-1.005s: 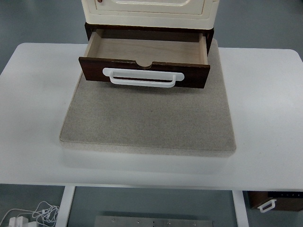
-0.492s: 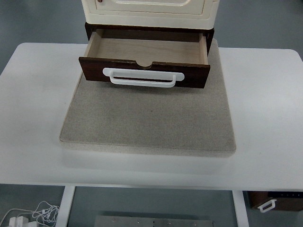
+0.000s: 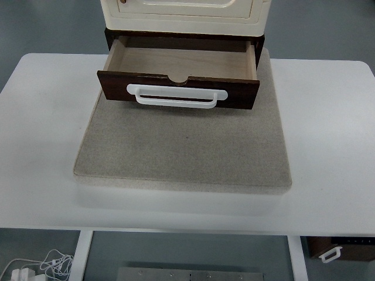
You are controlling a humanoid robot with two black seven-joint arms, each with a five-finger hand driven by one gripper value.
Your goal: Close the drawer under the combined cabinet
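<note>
A dark brown drawer [image 3: 117,85] stands pulled out from under the cream cabinet [image 3: 184,14] at the top middle. Its pale wooden inside [image 3: 181,61] holds nothing that I can see. A white handle [image 3: 177,96] runs across the drawer's front. Neither of my hands shows in the top view.
The cabinet stands on a grey speckled mat [image 3: 184,146] on a white table [image 3: 41,117]. Below the table's front edge lie white cables [image 3: 41,266] at the left and a dark box with a white handle [image 3: 340,250] at the right.
</note>
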